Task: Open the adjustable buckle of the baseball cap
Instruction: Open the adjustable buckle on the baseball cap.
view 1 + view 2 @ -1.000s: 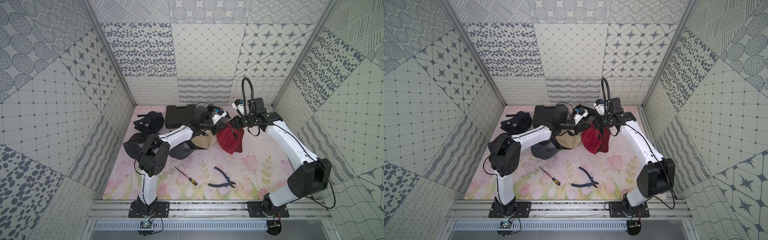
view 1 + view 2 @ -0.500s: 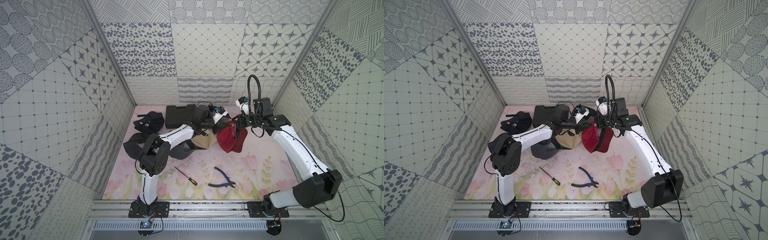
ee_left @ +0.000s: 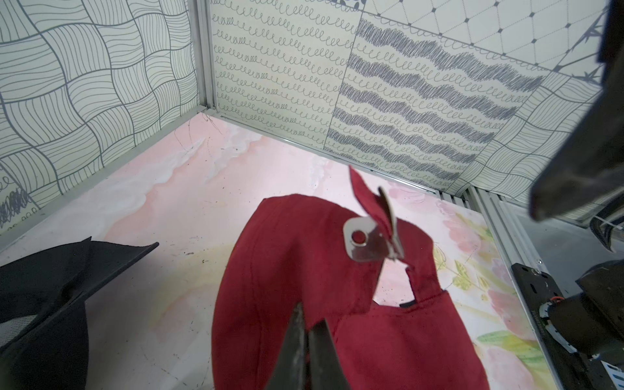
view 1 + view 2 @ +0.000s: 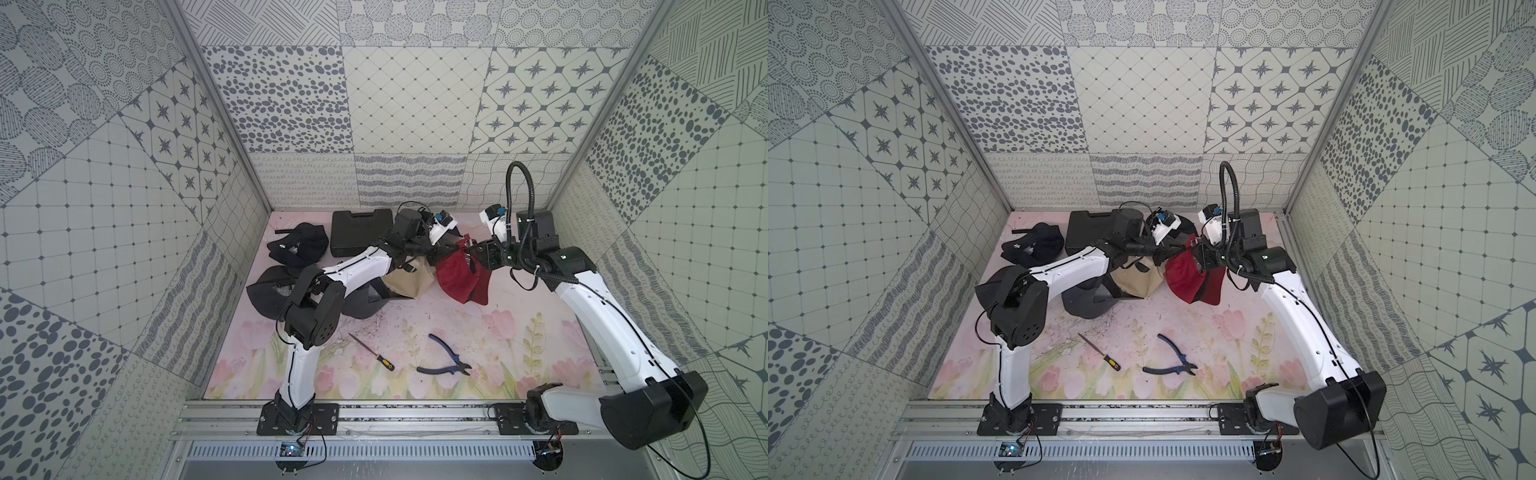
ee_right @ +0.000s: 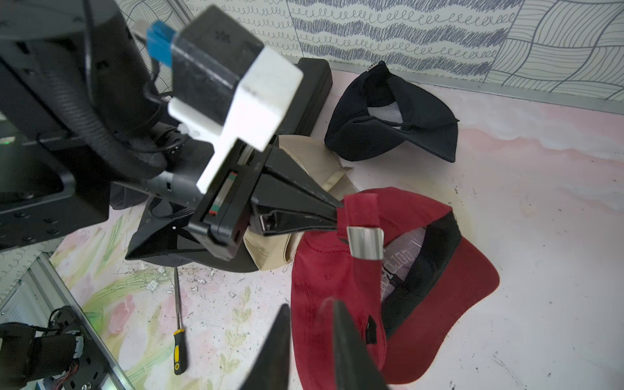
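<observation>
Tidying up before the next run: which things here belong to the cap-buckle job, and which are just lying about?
In use: red cap, metal buckle, left gripper, right gripper.
Lying about: tan cap, black cap, grey caps, black case, screwdriver, pliers.

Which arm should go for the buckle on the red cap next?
Right, probably. The left gripper is shut on the strap, steadying the cap, so it is busy. The right gripper is open, empty, and faces the buckle on that strap.
</observation>
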Available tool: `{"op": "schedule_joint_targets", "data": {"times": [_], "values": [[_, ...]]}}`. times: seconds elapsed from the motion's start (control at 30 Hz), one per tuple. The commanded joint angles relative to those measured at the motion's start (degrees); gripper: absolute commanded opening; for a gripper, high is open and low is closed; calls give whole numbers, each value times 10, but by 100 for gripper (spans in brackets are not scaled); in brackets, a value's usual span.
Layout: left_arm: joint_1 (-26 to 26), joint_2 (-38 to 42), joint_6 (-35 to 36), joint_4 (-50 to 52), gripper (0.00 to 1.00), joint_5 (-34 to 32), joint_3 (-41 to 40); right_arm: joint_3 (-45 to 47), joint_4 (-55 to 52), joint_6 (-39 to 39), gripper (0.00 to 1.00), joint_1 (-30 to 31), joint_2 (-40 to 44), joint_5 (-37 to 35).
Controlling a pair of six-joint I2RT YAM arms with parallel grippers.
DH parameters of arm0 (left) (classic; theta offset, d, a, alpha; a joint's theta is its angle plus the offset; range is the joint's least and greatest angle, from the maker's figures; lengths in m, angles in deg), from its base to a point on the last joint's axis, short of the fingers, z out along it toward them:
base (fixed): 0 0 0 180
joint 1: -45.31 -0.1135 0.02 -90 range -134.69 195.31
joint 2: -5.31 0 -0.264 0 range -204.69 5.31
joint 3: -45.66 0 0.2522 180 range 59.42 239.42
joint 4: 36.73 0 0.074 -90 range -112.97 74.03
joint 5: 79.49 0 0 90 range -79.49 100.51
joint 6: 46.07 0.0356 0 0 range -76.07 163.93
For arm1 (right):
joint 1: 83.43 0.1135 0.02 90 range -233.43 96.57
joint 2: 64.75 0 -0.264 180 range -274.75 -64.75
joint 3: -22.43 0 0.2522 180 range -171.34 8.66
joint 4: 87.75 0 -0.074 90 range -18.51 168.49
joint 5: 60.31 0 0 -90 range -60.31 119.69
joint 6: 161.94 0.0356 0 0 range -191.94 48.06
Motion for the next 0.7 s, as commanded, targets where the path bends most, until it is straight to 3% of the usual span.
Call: {"op": "schedule_joint_targets", "data": {"times": [0.0,0.2,0.67], "values": [[2,-7,-22,-1,0,0,15,21,36,6,60,-1,31,-7],[1,-2,-25,2,0,3,15,73,82,39,62,-39,37,43],[9,-1,7,50,0,32,41,111,151,42,50,-98,-12,133]]}}
